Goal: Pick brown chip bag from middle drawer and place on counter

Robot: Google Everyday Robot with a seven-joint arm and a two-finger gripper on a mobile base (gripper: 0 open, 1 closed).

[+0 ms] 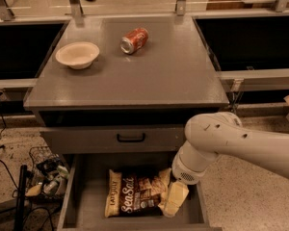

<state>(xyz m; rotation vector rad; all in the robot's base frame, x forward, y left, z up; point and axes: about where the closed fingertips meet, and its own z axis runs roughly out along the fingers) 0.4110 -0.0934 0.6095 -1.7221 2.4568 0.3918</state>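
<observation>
Cream-coloured and blunt, the tool sits low and right of centre in the frame, down inside the open drawer. It hangs from a thick white arm that enters from the right edge and bends downward at a round joint. Whether the tool is apart or together cannot be told from this angle.

The chip bag lies flat on the drawer floor at the bottom centre of the frame, its long side running left to right. It is dark brown with pale yellow ends and white lettering that reads sideways. The tool is at the bag's right end, overlapping or touching the crumpled yellow edge there; the rest of the bag stretches away to the left of the tool. Bare drawer floor shows to the left of the bag.

Above the open drawer is a closed drawer front with a black handle. Over that spreads the flat gray table, filling the middle of the frame. On it, toward the upper left, stands a pale bowl, and to its right an orange-red can lies on its side. The two are apart.
</observation>
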